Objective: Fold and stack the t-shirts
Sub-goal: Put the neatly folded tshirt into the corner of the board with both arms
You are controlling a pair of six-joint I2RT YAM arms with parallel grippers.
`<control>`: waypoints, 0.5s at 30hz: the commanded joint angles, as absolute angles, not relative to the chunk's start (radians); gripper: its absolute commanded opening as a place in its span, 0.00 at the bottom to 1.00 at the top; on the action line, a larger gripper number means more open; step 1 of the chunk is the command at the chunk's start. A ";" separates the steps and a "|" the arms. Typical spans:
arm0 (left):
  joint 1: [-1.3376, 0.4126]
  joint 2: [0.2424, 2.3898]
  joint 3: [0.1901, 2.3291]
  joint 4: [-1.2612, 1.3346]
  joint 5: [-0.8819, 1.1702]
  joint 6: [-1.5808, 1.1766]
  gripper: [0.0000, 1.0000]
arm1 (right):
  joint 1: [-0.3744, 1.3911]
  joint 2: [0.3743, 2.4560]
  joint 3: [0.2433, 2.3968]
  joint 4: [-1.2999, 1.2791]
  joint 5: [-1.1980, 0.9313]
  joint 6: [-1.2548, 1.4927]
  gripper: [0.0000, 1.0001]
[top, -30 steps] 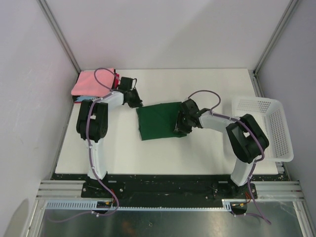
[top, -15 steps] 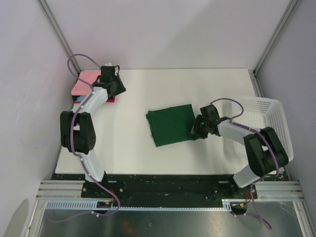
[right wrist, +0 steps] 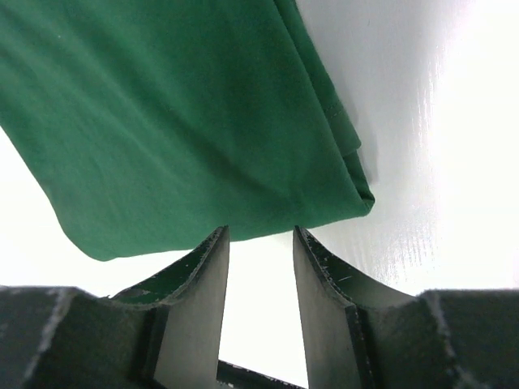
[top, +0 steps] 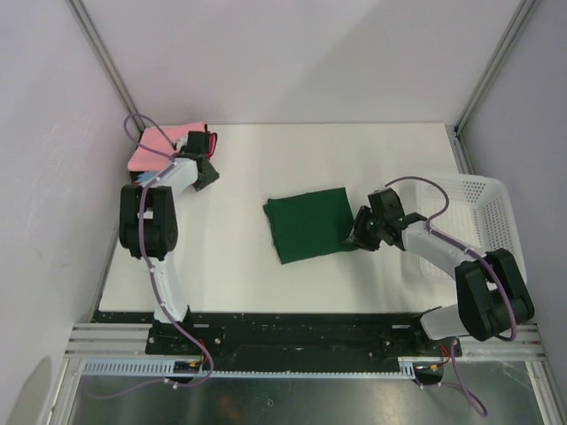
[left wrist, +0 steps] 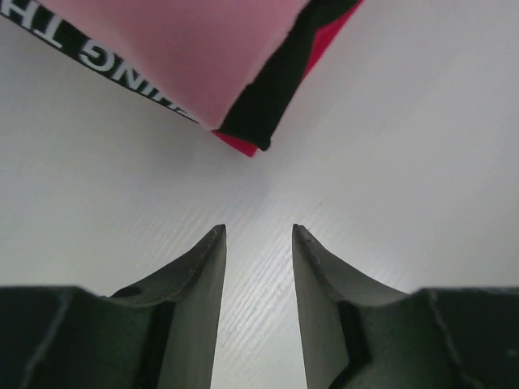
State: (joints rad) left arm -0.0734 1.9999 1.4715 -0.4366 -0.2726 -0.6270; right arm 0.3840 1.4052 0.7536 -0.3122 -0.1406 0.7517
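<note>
Pink-topped stack (left wrist: pixel 178 49) shows lettering (left wrist: pixel 105 69) only at wrist; left fingers (left wrist: pixel 199 279) and right fingers (right wrist: pixel 199 279) spread.

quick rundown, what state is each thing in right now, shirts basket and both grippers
green t-shirt: folded, lying flat, apart from the stack
stack of folded t-shirts: piled at the far left corner, pink on top
white basket: upright at the right edge, nothing visible inside
left gripper: open, empty, just off the stack's corner
right gripper: open, tips at the green t-shirt's edge, not gripping
</note>
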 commanded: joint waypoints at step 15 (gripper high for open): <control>-0.029 2.136 1.653 -0.466 -0.383 -0.739 0.44 | 0.368 1.256 0.753 -0.326 -0.232 0.757 0.44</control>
